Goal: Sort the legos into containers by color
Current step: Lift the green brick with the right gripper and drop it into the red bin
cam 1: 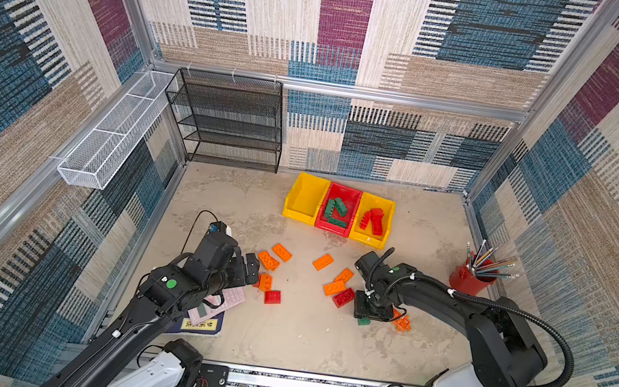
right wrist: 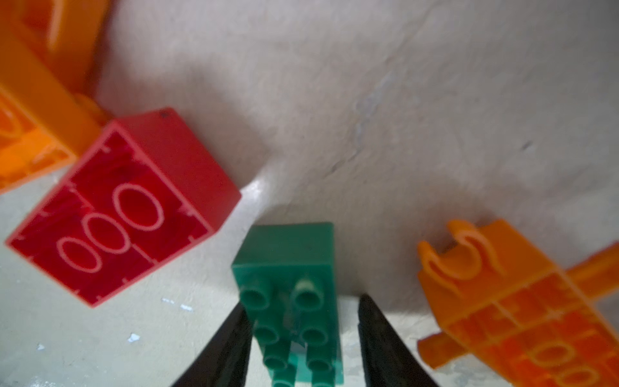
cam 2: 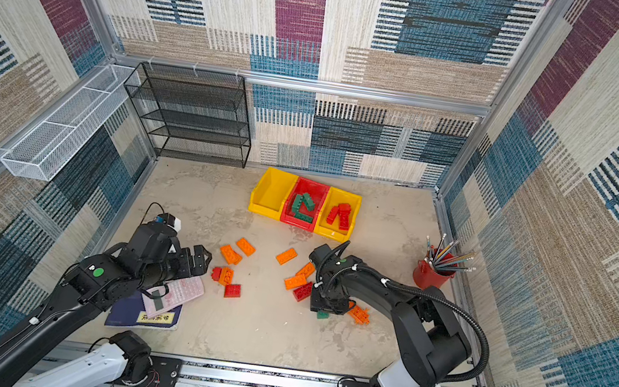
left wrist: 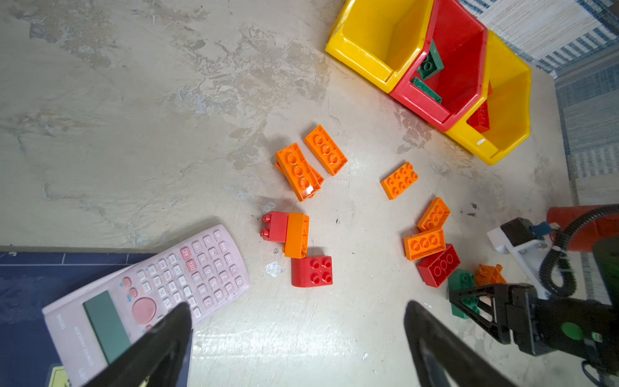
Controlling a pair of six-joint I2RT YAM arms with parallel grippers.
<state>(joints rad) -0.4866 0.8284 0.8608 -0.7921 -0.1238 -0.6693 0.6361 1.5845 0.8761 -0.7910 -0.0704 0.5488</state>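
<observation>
**Q:** How are the pincers drawn?

**A:** The left gripper [left wrist: 298,306] is shown spread wide above bare table, with the pink calculator [left wrist: 150,288] near one finger. The right gripper [right wrist: 303,303] is shown narrowed about a green brick [right wrist: 288,268]. One finger lies against the brick's edge and a sliver of floor is seen beside the other, so a firm hold cannot be told.

**Q:** Where is open room seen?

**A:** The green brick is flanked closely by a red brick [right wrist: 134,201] and the orange lattice piece [right wrist: 502,301]. Loose orange bricks [cam 1: 281,252] are scattered between the arms. A wide bare strip of table [cam 1: 298,336] is seen along the near rail. The three bins [cam 1: 331,229] are set edge to edge near the back wall. Green bricks [cam 1: 339,207] are held in the red one, red bricks [cam 1: 377,220] in the right yellow one.
</observation>
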